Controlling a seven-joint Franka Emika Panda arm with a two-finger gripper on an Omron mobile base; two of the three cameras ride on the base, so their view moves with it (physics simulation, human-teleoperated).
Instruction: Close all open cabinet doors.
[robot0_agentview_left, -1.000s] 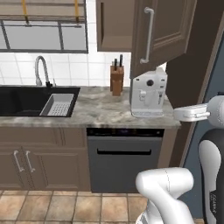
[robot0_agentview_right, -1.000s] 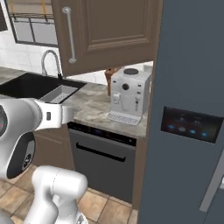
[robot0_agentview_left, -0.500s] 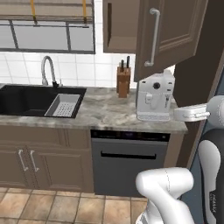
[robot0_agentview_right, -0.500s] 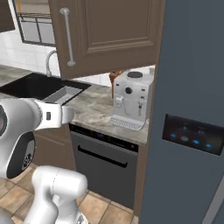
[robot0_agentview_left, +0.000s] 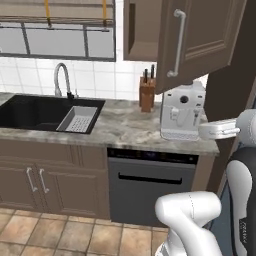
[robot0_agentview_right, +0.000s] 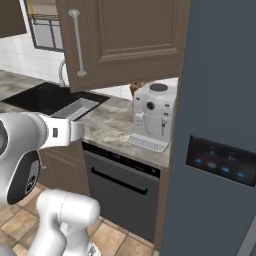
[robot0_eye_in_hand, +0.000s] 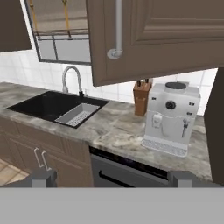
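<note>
Counter: marbled grey stone worktop (robot0_agentview_left: 125, 127) over brown lower cupboards, white tiled wall behind, a black sink (robot0_agentview_left: 30, 112) with a curved tap (robot0_agentview_left: 60, 82) at its left.
Cabinet door: dark brown wall-cupboard door (robot0_agentview_left: 197, 42) hangs open above the counter's right end, swung out toward the cameras; its long axis is vertical, and so is its silver bar handle (robot0_agentview_left: 176, 44) (recessed panel faces the room).
Under the door: white coffee machine (robot0_agentview_left: 181, 112) and a wooden knife block (robot0_agentview_left: 147, 92) just beside it.
Dishwasher: dark grey front (robot0_agentview_left: 150, 187) below the counter edge.
Fridge: grey-blue door (robot0_agentview_right: 220, 125) with a dark panel of small lit icons.
Writing: no readable label or brand anywhere.
Gripper: tips (robot0_eye_in_hand: 111, 178) spread wide apart, holding nothing, well below the door.
</note>
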